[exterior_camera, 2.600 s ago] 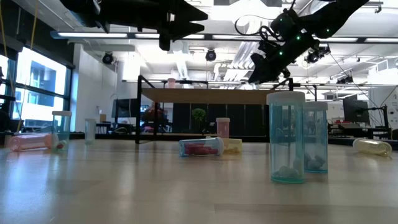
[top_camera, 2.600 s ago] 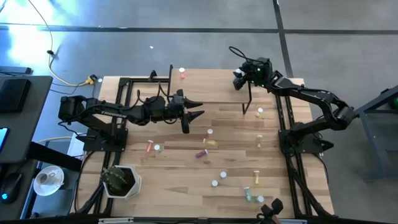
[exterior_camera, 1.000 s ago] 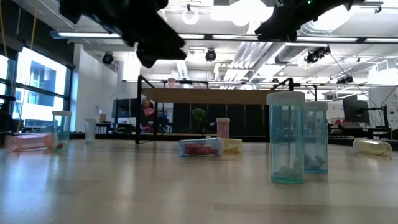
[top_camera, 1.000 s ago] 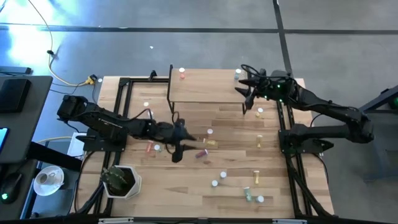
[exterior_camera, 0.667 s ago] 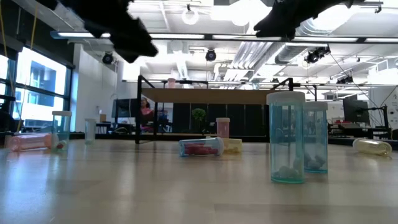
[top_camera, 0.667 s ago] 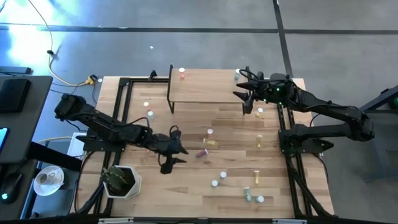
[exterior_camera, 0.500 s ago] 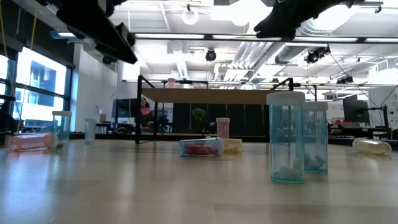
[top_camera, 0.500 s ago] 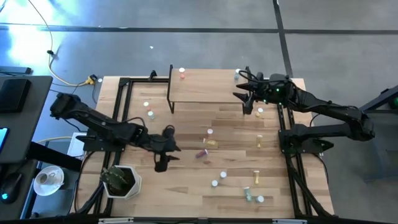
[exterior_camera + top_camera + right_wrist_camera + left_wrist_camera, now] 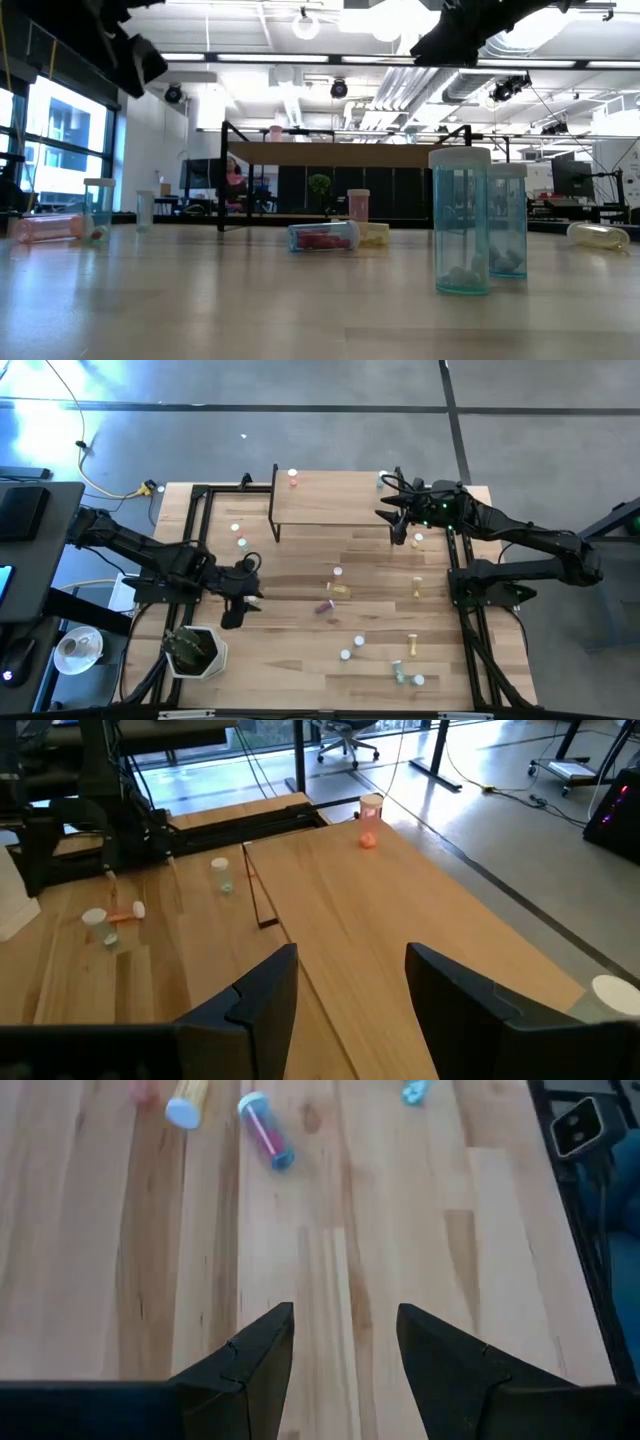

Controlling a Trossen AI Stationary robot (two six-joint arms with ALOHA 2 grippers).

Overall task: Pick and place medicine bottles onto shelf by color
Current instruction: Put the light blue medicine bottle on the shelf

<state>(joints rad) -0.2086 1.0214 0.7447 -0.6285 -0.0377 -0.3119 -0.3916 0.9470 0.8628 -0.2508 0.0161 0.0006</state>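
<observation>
The left gripper (image 9: 236,603) is hanging over the left part of the wooden tabletop (image 9: 370,660), just inboard of the black frame rail and near the white plant pot (image 9: 196,650); its two dark fingers (image 9: 250,1365) are standing apart with only bare planks showing between them, so it is carrying nothing. Ahead of it in its wrist view a blue bottle with a pink inside (image 9: 265,1130) and a yellow bottle (image 9: 187,1102) are lying on their sides. The right gripper (image 9: 392,520) is hovering at the right end of the shelf (image 9: 330,500), its fingers (image 9: 262,995) also spread apart and gripping nothing, with the light-wood shelf board running out under them. On the shelf a red bottle (image 9: 293,479) is standing at the back left corner, and a pale bottle (image 9: 382,480) is sitting at the back right corner beside the right gripper. The other medicine bottles are lying or standing scattered over the tabletop: two near the shelf's left legs (image 9: 238,536), a small cluster in the middle (image 9: 332,592), a yellow one toward the right rail (image 9: 417,587), and several toward the front (image 9: 405,672). In the low view two tall teal bottles (image 9: 460,220) are standing upright close to the camera.
</observation>
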